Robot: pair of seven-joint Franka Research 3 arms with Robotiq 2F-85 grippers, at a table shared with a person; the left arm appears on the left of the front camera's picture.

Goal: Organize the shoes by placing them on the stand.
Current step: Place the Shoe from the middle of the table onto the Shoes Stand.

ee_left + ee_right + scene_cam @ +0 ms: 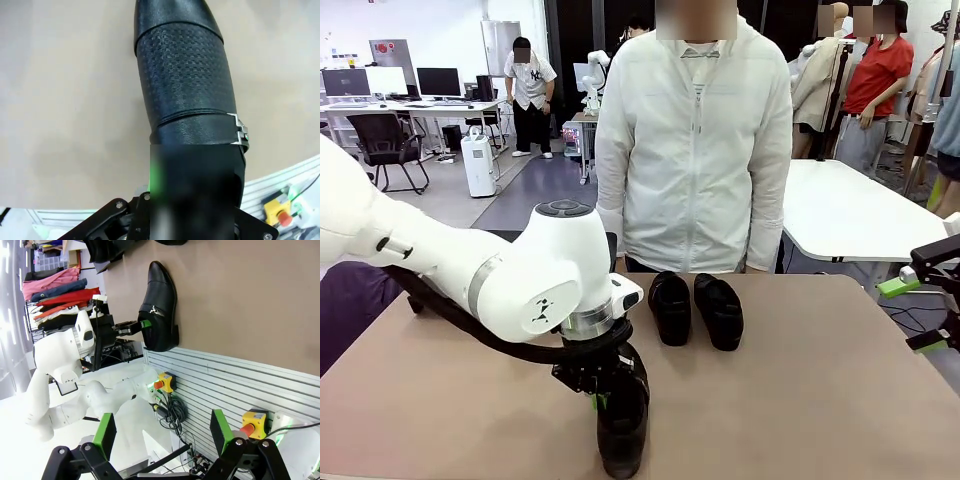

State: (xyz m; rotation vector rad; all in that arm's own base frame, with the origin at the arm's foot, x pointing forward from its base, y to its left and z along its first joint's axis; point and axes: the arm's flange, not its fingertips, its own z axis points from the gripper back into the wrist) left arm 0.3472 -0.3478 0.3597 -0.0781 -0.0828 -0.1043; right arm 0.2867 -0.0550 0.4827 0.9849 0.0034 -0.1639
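Note:
My left gripper (607,392) is shut on a black loafer (623,428) at the table's near edge, gripping it by the opening near the heel. The left wrist view looks down along that shoe (185,75), whose toe points away over the tabletop, with a green pad (156,177) against its side. The right wrist view takes in the same shoe (160,305) and the left gripper (134,326) from the side. Two more black shoes (670,307) (720,311) lie side by side at the far middle, in front of the person. My right gripper (915,313) (162,435) hangs open beyond the table's right edge. The stand is partly in view behind my left arm.
A person in a white jacket (695,150) stands at the far edge of the brown table (820,400), hands down. A white table (840,205) stands behind to the right. Ribbed grey panels with emergency-stop boxes (165,382) run along the table's near side.

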